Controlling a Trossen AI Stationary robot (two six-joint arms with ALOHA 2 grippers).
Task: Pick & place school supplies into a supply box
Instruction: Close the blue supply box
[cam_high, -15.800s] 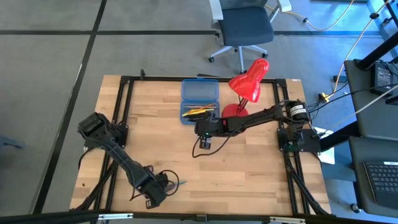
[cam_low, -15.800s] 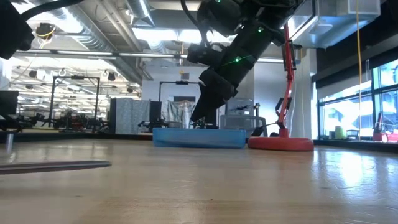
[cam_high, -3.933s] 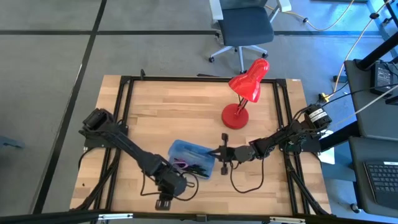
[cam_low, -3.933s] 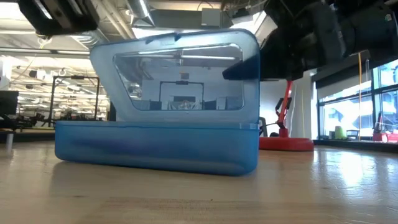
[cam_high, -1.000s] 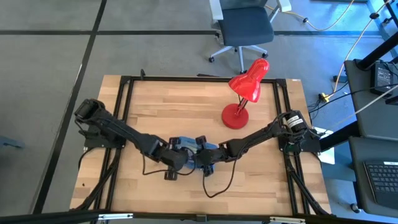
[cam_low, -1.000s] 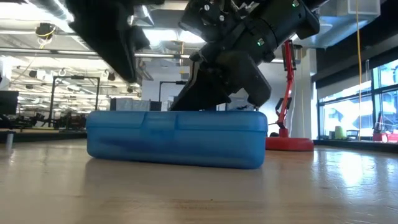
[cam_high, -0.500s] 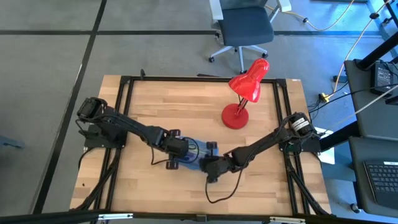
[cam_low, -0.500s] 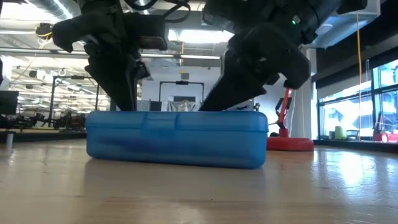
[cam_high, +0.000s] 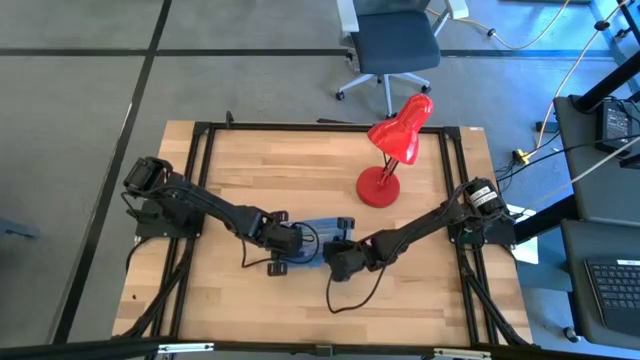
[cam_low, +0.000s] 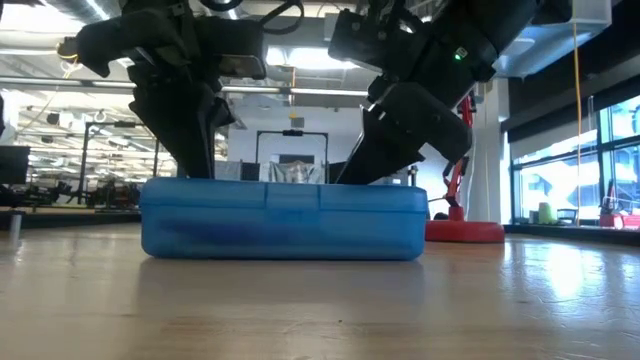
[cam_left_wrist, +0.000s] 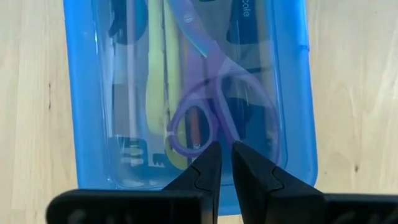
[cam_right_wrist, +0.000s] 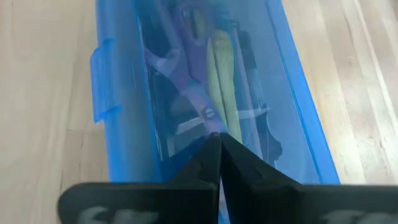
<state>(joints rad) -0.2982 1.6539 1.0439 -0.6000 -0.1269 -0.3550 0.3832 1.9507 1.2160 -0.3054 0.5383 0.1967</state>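
Observation:
The blue supply box (cam_high: 318, 233) lies shut on the wooden table, near its front middle. Through the clear lid I see the school supplies: purple-handled scissors (cam_left_wrist: 211, 106), a yellow pencil (cam_left_wrist: 155, 93) and dark pens. My left gripper (cam_high: 296, 246) stands over the box's left end, and my right gripper (cam_high: 336, 252) over its right end. The left is slightly open and the right is shut, with their tips down on the lid. In the low view the left gripper (cam_low: 203, 170) and the right gripper (cam_low: 352, 172) slant down to the box's top (cam_low: 283, 190). My left gripper presses its slightly open fingertips (cam_left_wrist: 208, 163) on the clear lid (cam_left_wrist: 186, 155) near the box's left end, above the scissors' handles. It comes from above, slanting steeply down. The box lies flat on the table. My right gripper presses its shut fingertips (cam_right_wrist: 214, 149) on the lid (cam_right_wrist: 186, 134) toward the box's right end. It slants down from the table's right side and points along the box.
A red desk lamp (cam_high: 395, 150) stands on the table behind the box, to the right; its base (cam_low: 462, 230) shows in the low view. Bare wood lies in front of the box and at the far left. An office chair (cam_high: 395, 45) stands beyond the table.
My left gripper has risen and moved over to the lid's left end. My right gripper has rolled at the wrist and shifted a little along the lid. The shut box has moved forward from near the lamp to the table's front middle.

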